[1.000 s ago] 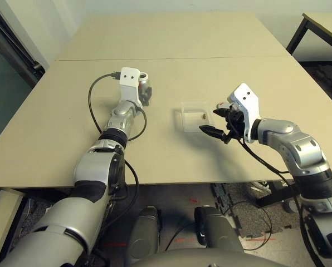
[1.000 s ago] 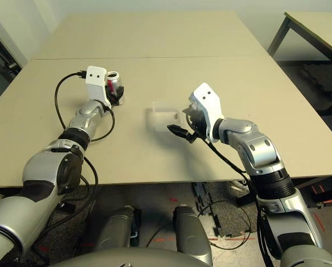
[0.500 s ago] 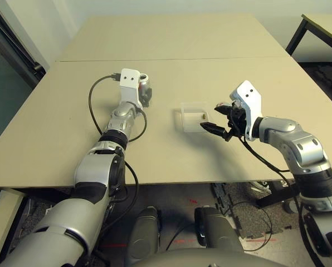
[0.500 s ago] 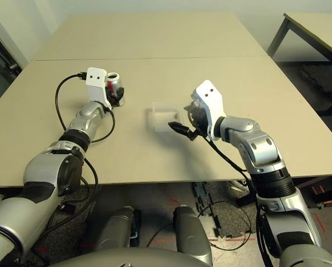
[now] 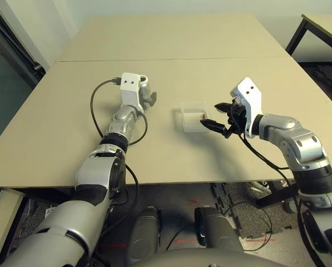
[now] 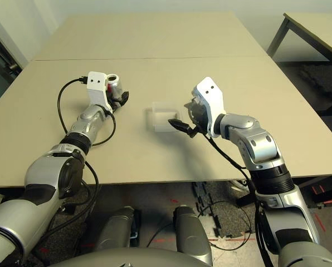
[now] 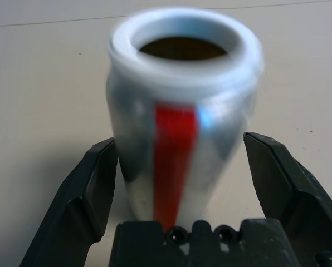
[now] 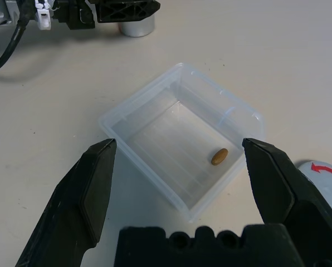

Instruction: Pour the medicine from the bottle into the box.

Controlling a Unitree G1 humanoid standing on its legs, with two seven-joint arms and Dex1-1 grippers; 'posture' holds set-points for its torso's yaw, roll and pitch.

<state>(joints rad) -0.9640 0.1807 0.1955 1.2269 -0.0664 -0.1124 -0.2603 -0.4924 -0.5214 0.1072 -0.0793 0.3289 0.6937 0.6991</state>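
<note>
- The silver bottle (image 7: 182, 117) with a red stripe stands upright, top open.
- The left gripper (image 7: 182, 183) is spread wide around it, not squeezing.
- The right gripper (image 8: 180, 183) is wide open, holding nothing, over the clear box (image 8: 180, 139) with the pill (image 8: 219, 156).

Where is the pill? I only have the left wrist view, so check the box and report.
Observer: The pill lies inside the box, close to one wall.
Operator: Now report the right gripper.
Observer: The right gripper hovers by the box, fingers open, holding nothing.
Operator: Find the cap.
Observer: The cap lies just outside the box, on the side where the pill is.
</note>
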